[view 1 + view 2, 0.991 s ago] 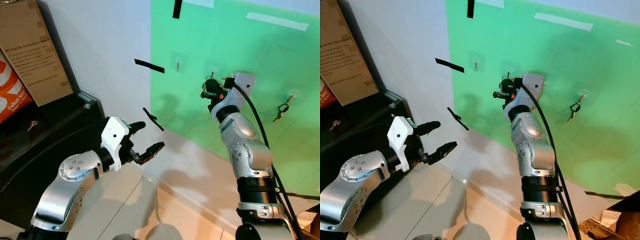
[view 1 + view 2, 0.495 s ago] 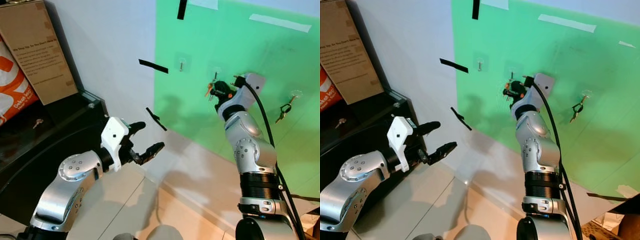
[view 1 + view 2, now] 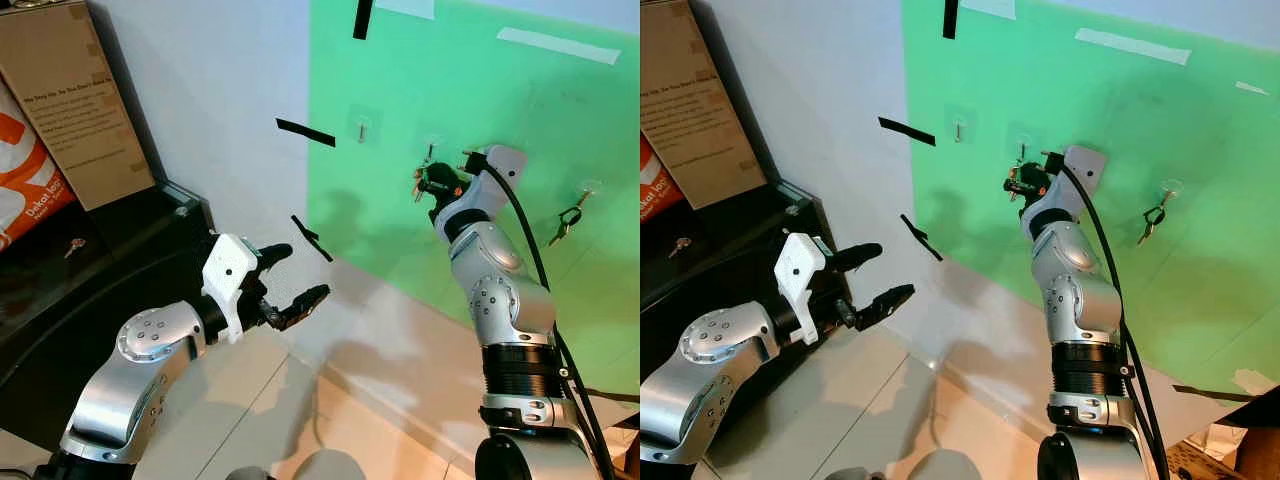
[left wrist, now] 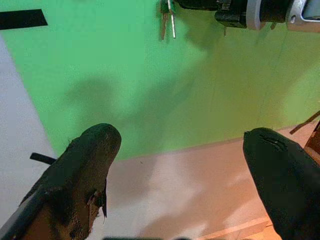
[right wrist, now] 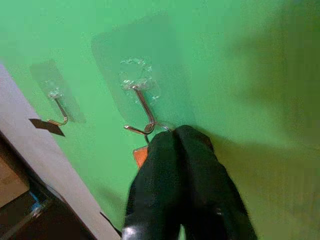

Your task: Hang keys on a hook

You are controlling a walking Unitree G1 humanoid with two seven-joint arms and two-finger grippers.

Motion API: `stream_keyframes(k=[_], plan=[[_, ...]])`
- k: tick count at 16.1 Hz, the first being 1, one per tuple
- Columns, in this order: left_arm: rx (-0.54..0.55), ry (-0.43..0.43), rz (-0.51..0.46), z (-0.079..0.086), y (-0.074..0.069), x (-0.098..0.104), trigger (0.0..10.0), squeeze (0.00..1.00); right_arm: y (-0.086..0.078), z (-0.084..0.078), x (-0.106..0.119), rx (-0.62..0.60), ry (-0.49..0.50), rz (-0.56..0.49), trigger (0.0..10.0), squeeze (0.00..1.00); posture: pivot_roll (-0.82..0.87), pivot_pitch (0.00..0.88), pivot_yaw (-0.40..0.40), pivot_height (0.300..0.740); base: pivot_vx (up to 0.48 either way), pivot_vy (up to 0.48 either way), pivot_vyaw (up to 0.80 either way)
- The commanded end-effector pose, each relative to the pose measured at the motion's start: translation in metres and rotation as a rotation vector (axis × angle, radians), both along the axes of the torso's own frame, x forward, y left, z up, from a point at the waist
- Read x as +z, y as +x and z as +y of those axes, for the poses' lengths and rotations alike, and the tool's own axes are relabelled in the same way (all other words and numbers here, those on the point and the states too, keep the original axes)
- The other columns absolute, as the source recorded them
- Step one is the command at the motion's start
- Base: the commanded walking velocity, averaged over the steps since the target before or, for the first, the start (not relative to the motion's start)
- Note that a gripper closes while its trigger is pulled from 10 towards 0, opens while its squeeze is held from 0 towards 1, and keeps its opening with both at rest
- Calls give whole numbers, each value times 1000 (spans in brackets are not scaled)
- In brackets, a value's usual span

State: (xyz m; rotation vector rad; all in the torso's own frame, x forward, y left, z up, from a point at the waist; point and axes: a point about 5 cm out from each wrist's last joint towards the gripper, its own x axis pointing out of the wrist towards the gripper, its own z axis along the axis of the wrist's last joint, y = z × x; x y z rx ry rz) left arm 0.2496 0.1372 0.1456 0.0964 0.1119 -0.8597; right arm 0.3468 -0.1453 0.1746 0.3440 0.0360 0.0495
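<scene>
My right gripper is raised against the green wall just below the middle hook, shut on a bunch of keys with an orange tag. In the right wrist view the shut fingertips pinch the key ring right at the curved end of the hook; the ring looks to be touching the hook. The keys dangle below that gripper in the left wrist view. My left gripper hangs open and empty lower left, away from the wall.
Another hook is on the wall to the left, bare. A third hook to the right carries dark keys. A black cabinet with a small key and a cardboard box stands on the left.
The view has shifted a little since a second ago. My right gripper stays at the middle hook with the keys, nudged slightly. The left arm has not moved.
</scene>
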Motion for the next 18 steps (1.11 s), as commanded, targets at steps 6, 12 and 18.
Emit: stream_keyframes(k=[6, 12, 18], plan=[[44, -46, -35, -3, 1, 6, 10000, 114, -16, -10, -17, 9, -93, 2, 10000, 1000, 66, 0, 11, 740, 0, 0, 0], [361, -10, -72, 13, 4, -8, 10000, 86, -54, -15, -50, 116, -310, 30, 10000, 1000, 47, 0, 14, 740, 0, 0, 110], [560, 80, -63, 28, 5, -25, 10000, 125, -68, -16, -72, 111, -310, 138, 10000, 1000, 44, 0, 10, 740, 89, 0, 800]])
